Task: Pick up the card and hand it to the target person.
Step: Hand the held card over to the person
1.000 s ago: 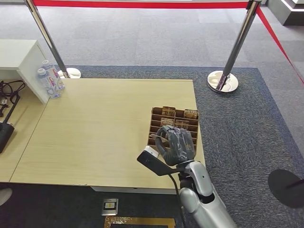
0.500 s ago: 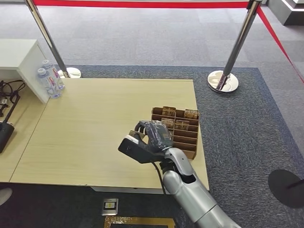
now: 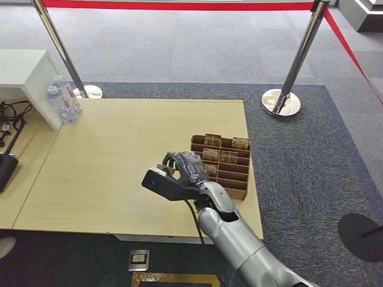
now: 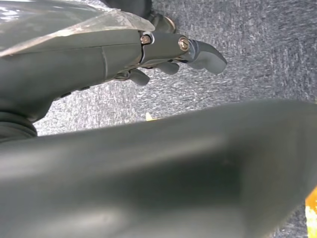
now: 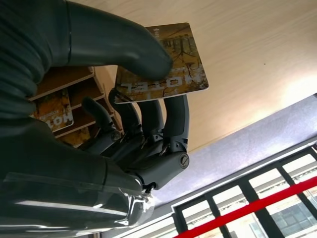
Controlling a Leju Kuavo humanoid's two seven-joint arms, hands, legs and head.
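Right hand: the right hand [image 3: 190, 167] is above the tabletop [image 3: 113, 155], just beside the wooden card rack [image 3: 230, 170], on the rack's left side in the head view.
Fingers: in the right wrist view the thick thumb [image 5: 123, 44] presses on the printed face of the card [image 5: 176, 69], and the darker fingers [image 5: 176, 116] are curled under it. So the hand is closed on the card in a pinch.
Card: a brown and gold hotel card, held in the air over the light wood, out of the rack. More than half of it sticks out past the thumb.
Rack: other cards of the same kind stand in its slots [image 5: 56, 114].
Left hand: the left hand [image 4: 179, 52] hangs over the grey carpet; its fingers are a little bent and I see nothing in them.
Target person: I see no person in the head view, so I cannot say where the card must go.
Step, as I judge: picking is done, carrying and handing over are left.
Risk 1: the pinch holds the card near its middle only; a fast swing of the arm could make it turn or slide out.
Risk 2: the hand is near the rack; a move to that side could knock it.
Risk 3: if the fingers let go before the person holds the card, it falls.
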